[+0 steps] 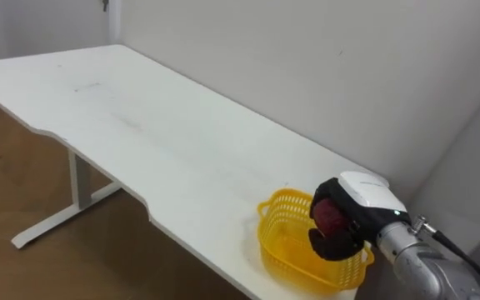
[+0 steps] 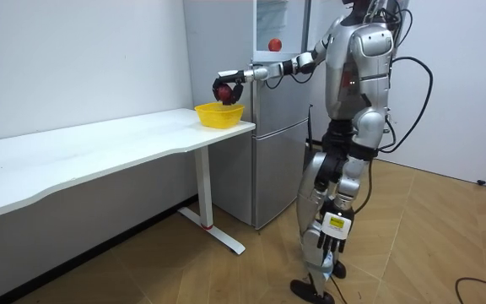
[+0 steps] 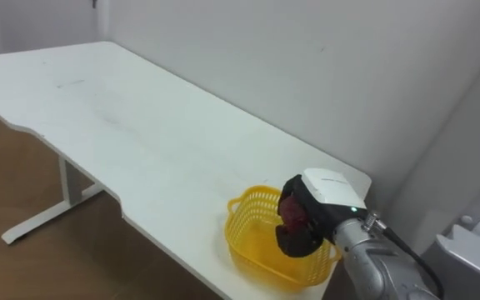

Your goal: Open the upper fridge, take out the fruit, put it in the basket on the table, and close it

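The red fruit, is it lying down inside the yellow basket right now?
No, the right hand, curled round the red fruit, holds it above the yellow basket.

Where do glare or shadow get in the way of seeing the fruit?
Left eye view: table evenly lit, no glare; fruit shaded by the right hand curled round it above the basket. Room view: faint sheen on the fridge, fruit plain.

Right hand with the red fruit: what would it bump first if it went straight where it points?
Probably the yellow basket, just below the right hand and its red fruit, though depth is unclear.
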{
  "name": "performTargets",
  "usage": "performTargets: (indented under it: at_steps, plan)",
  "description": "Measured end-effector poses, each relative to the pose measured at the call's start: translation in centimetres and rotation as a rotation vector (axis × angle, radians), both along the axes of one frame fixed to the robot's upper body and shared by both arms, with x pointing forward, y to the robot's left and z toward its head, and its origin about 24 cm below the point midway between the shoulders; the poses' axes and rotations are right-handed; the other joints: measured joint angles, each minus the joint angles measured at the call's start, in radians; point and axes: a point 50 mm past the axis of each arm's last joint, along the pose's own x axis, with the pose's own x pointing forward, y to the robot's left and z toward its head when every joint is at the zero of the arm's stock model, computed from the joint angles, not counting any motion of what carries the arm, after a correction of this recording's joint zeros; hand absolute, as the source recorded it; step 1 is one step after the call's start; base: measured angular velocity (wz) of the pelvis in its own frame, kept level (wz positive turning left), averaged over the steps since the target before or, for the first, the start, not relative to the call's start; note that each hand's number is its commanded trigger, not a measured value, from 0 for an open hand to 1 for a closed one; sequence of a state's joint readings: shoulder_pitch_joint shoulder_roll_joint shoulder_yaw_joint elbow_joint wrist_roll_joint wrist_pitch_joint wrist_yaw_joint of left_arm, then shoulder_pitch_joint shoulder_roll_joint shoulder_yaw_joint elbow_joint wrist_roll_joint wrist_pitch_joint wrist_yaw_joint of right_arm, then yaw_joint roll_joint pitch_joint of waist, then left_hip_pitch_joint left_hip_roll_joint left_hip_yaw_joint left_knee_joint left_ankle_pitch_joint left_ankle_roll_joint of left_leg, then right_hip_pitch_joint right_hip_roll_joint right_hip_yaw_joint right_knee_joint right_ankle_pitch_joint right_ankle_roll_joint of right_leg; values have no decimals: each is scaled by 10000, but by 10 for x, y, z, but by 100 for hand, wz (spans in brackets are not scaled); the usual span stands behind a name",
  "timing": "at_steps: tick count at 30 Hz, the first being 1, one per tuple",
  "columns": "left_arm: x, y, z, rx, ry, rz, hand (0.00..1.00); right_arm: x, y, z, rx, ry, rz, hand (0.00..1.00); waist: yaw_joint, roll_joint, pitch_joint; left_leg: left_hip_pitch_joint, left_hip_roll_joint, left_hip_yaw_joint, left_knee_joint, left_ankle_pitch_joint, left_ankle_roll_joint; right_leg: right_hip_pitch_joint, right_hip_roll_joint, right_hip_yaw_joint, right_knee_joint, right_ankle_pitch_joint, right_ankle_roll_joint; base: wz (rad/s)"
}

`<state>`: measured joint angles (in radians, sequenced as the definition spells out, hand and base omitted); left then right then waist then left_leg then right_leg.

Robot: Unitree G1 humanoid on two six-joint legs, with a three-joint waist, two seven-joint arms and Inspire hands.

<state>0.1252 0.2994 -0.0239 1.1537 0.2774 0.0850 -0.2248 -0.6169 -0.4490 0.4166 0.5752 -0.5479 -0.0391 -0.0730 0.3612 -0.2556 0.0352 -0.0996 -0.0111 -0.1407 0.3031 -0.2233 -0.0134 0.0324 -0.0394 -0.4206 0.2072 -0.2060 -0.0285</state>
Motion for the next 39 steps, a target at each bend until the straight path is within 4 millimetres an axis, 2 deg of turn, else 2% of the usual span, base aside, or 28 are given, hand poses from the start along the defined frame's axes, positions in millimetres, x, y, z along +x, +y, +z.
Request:
performTargets:
  at_steps: [4, 5, 6, 7, 18, 27, 31, 39]
  plan:
    - [4, -1, 0, -6, -42, -230, 0, -1, 3, -3, -112, 134, 112, 100, 28, 9, -1, -18, -4, -1, 65, 9, 3, 13, 45, -26, -34, 1, 0, 3]
    - [4, -2, 0, -18, -16, -298, 0, -1, 5, -5, -200, 233, 197, 64, 28, 10, 0, -21, -4, -3, 64, 9, 3, 13, 46, -24, -35, 1, 0, 0]
    - [4, -2, 0, -24, -10, -336, 0, -2, 5, -6, -229, 296, 239, 25, 25, 15, 4, -23, -4, -4, 63, 9, 3, 12, 45, -24, -35, 1, 0, 0]
    - [4, -3, 0, -42, -15, -397, 0, -2, 6, -7, -265, 380, 283, 0, 20, 27, 13, -28, -4, -5, 59, 9, 3, 6, 46, -24, -37, 1, 0, 0]
    - [6, -3, 0, -57, -102, -430, 0, -1, 0, -13, -371, 715, 52, 0, 1, 66, 37, -47, -4, -5, 19, 8, 3, 0, 49, -42, -35, 1, 0, 0]
    - [12, -2, 1, 35, -226, -516, 0, 0, 1, -10, -369, 622, 83, 0, 3, 77, 22, -208, -7, 3, 59, 21, 2, -164, 40, -43, -15, 5, -6, 0]
    - [14, -3, 1, 104, -316, -632, 0, 0, 1, -10, -368, 609, 86, 0, -3, 49, -13, -319, 0, 11, 91, 29, -4, -288, -6, -31, -7, 6, -7, 0]
    - [15, -3, 1, 121, -334, -687, 0, 0, 1, -9, -367, 604, 89, 0, -5, 47, -14, -320, -7, 11, 88, 30, -2, -292, -19, -39, -11, 7, -6, 0]
